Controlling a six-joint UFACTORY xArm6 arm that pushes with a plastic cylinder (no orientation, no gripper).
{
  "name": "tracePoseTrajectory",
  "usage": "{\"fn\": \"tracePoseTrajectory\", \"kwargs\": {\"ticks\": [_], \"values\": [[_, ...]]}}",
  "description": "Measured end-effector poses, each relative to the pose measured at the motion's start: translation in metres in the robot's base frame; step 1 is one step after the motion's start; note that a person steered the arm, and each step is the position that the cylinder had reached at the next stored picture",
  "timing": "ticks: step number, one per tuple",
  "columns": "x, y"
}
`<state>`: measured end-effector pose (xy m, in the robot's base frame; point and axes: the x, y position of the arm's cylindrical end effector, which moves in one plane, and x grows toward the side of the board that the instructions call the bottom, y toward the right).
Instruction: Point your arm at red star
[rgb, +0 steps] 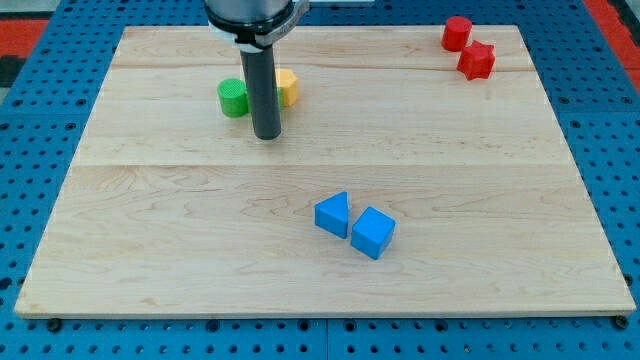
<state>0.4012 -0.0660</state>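
My tip (266, 136) sits just below the green cylinder (232, 97) and yellow block (287, 87), well apart from red star (476, 61) at counter (480, 190) top right. No gripper fitted.

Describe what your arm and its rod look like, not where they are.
My arm ends in a wide dark round collar with a lighter grey rim. Below it a straight, plain dark grey cylindrical rod runs down to my tip. No cables or markings show.

dark rod upright, my tip (266, 136) down (touching board)
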Motion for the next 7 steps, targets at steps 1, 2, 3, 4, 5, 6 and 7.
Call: {"fn": "tracePoseTrajectory", "kwargs": {"ticks": [1, 2, 3, 4, 5, 6, 7], "values": [[0.009, 0.013], [0.009, 0.063], [0.009, 0.073], [0.006, 0.077], [-0.024, 0.084], [-0.067, 0.100], [-0.109, 0.110]]}}
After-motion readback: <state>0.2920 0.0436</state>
